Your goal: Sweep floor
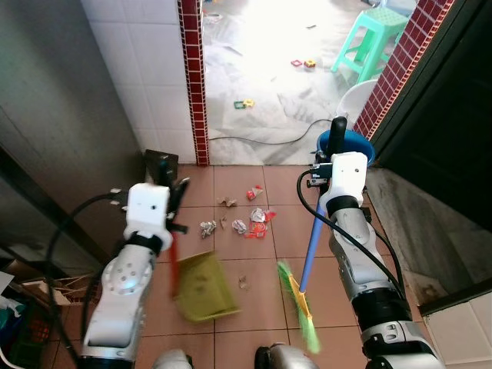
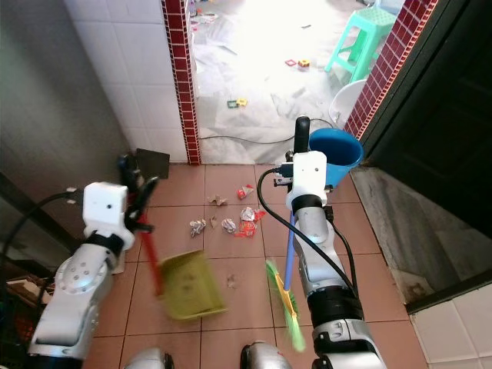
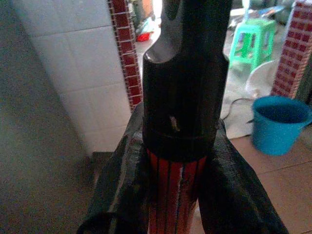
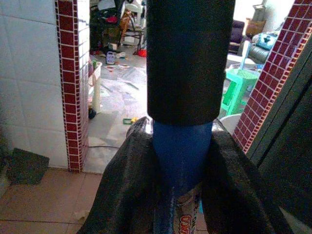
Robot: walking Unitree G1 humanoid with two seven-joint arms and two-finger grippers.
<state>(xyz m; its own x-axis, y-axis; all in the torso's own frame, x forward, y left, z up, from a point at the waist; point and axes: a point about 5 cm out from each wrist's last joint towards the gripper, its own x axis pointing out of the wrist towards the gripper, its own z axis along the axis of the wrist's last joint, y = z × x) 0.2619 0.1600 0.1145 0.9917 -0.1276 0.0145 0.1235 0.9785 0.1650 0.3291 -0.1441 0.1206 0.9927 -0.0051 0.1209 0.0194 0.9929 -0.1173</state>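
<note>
My left gripper point(image 1: 174, 201) is shut on the red, black-topped handle point(image 3: 178, 195) of a yellow-green dustpan point(image 1: 204, 287), which rests on the terracotta tiles in front of me. My right gripper point(image 1: 332, 157) is shut on the blue handle point(image 4: 181, 161) of a broom point(image 1: 307, 254) whose green bristles point(image 1: 298, 307) touch the floor to the right of the dustpan. A scatter of crumpled paper and red wrappers point(image 1: 244, 221) lies on the tiles ahead of both tools, and one small scrap point(image 1: 244, 283) sits just right of the dustpan.
A blue bucket point(image 1: 347, 144) stands behind my right gripper beside a red brick pillar point(image 1: 400, 65). Another brick-edged white tiled wall point(image 1: 192, 77) frames the doorway. Beyond lie a white sheet, a cable, small toys and a green stool point(image 1: 369, 38). A dark mat point(image 1: 159, 163) leans at the wall.
</note>
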